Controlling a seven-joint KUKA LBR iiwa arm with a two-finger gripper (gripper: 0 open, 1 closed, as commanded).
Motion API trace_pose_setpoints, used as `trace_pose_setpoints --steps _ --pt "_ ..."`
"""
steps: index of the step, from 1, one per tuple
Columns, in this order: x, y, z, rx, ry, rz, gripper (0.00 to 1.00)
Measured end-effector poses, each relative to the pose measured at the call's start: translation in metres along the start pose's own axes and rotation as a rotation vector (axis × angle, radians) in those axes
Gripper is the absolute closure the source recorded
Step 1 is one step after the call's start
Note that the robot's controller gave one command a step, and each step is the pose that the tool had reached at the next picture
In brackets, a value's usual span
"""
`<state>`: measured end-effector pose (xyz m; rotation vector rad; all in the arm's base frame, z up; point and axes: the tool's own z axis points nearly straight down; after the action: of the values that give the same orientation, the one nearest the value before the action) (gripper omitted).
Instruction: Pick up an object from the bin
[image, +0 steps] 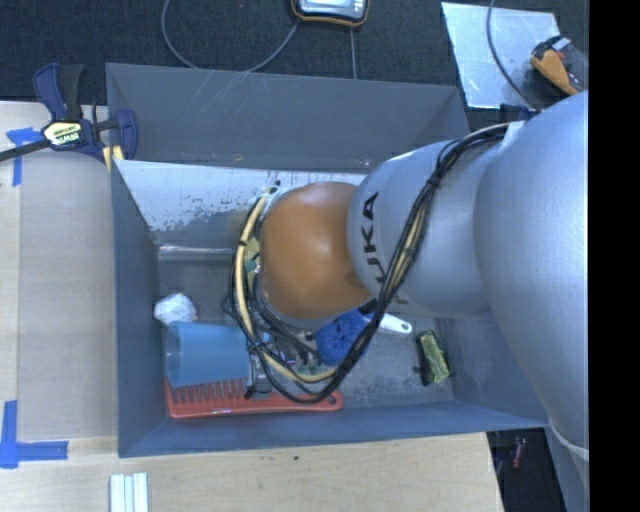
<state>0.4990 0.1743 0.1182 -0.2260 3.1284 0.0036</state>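
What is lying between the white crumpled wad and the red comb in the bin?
A light blue cup lies between them, as the camera view shows.

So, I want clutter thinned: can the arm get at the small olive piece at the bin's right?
Probably yes: the olive piece lies alone, nothing over it, just beside the arm.

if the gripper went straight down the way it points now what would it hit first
Probably the red plastic comb or the dark blue object beside the gripper; its orange wrist cover hides the tip, so this is uncertain.
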Motion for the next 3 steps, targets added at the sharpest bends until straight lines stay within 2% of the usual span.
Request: trace_pose_setpoints --steps 1,2,3 --pt "-0.004 -0.003 -0.026 0.0 -0.005 -0.027 0.0" --pt "-0.006 0.003 0.004 0.0 0.001 -0.042 0.0" --pt "-0.022 0.011 0.012 -0.001 -0.009 0.041 0.0"
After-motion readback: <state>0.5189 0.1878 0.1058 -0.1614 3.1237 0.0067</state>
